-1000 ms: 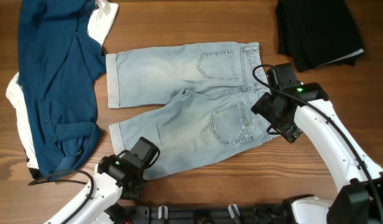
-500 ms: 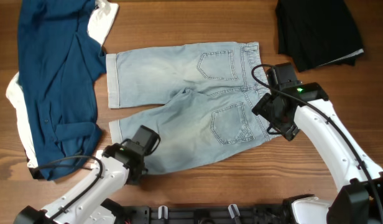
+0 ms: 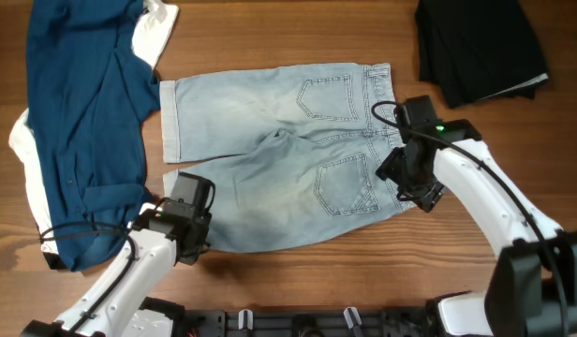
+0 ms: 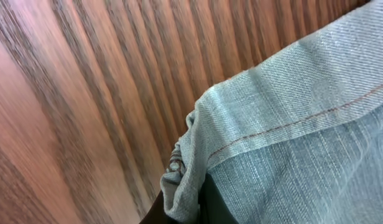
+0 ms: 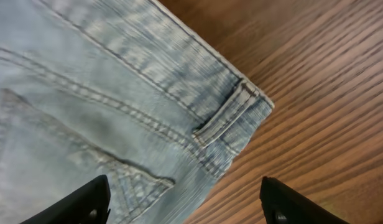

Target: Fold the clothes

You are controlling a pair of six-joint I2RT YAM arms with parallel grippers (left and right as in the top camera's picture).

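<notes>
The pale denim shorts (image 3: 270, 154) lie flat in the middle of the desk (image 3: 288, 28), back side up with both stitched back pockets (image 3: 328, 98) showing, between a navy shirt (image 3: 82, 122) on the left and a black garment (image 3: 476, 42) at the far right. Their long axis runs left to right across the desk: the waistband (image 3: 382, 126) points right and the turned-up hems point left, the far leg lying straight and the near leg slanting toward the front edge. Denim like this is likely soft enough to crease but has some body and weight, so it should hold a fold and drag rather than flutter. The thick seamed edges, meaning hem corners and waistband ends, look like the surest places to pinch. The left fingers (image 4: 155, 218) sit at the near leg's hem (image 4: 285, 93). Only dark slivers of them show under a curled-up hem corner, and they appear closed on that corner. The right fingers (image 5: 86, 202) hang spread wide over the near waistband corner beside a belt loop (image 5: 222, 112), gripping nothing. Taking that corner would give matching holds at both ends of the near edge.
</notes>
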